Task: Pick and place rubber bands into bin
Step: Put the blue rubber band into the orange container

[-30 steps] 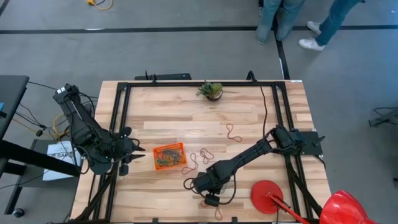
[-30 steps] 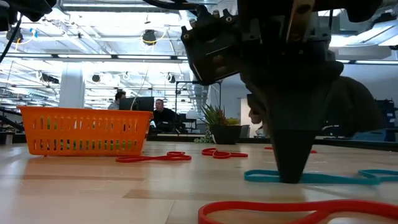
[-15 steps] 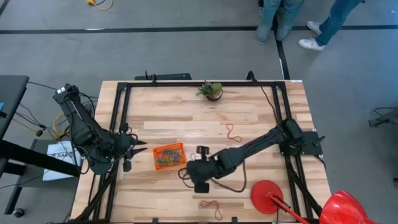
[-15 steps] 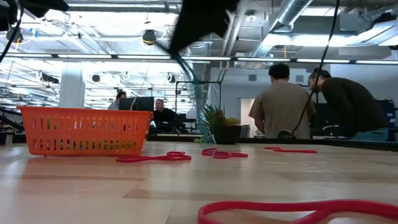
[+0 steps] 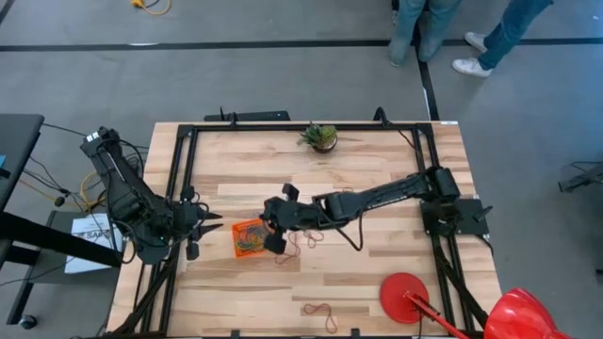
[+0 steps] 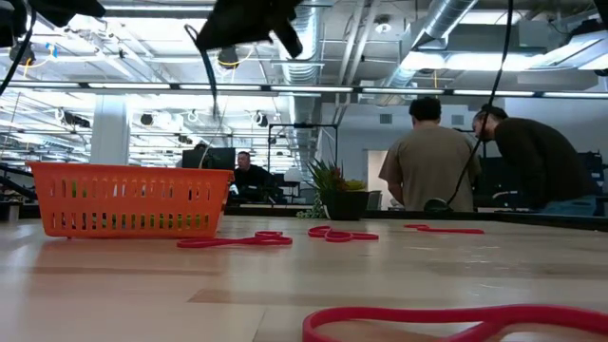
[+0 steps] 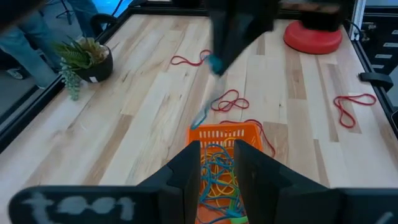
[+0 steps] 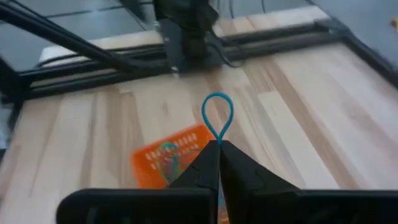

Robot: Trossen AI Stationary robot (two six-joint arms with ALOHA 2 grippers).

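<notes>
The orange mesh bin (image 5: 254, 235) sits left of the table's middle and holds a tangle of rubber bands (image 7: 216, 177). My right gripper (image 5: 275, 235) hovers over the bin's right end, shut on a blue rubber band (image 8: 217, 117). My left gripper (image 5: 215, 226) waits, open, just left of the bin. Loose red rubber bands (image 5: 306, 235) lie flat on the table right of the bin, with others farther off (image 5: 353, 200) and near the near edge (image 5: 320, 309). My right gripper pinches the blue rubber band between its shut fingertips (image 8: 211, 155). A small loop (image 8: 217, 117) sticks out beyond the tips. In the left wrist view the rest of the band (image 7: 205, 109) hangs slack below the gripper, lifted clear of the table, over the bin's right end.
A small potted plant (image 5: 320, 137) stands at the far edge. A flat red disc (image 5: 405, 297) lies at the near right corner. Black frame rails (image 5: 184, 179) run along the table's sides. People stand beyond the far edge (image 6: 432, 152).
My right gripper has risen from the table near the near edge with the blue band pinched. It has swung left and toward the far side, to above the bin's right end. The band has come off the table and hangs below it.
</notes>
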